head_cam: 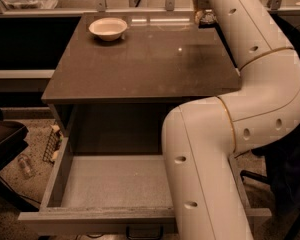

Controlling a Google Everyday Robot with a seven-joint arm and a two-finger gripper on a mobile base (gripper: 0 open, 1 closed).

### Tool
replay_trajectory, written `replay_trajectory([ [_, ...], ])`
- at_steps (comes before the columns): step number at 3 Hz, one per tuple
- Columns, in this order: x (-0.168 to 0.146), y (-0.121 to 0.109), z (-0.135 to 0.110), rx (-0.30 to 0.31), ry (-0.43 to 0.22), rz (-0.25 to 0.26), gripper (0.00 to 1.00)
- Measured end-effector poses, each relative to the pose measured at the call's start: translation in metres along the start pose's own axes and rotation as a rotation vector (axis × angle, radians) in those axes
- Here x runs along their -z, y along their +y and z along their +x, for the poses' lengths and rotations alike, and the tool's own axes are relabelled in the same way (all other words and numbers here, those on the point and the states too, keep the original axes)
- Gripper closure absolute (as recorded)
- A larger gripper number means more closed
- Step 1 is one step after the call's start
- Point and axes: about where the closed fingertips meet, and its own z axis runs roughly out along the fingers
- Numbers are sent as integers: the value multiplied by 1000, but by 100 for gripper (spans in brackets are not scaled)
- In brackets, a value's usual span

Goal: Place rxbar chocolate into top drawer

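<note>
Our gripper hangs at the tabletop's far right edge. We cannot tell its grip, nor see the rxbar chocolate. The open top drawer lies well below it, so a weak hold could drop the bar short.
</note>
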Motion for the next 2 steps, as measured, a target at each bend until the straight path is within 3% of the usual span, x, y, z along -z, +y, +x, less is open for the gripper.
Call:
replay_trajectory([
  [2, 16, -9, 3, -26, 12, 32, 100],
])
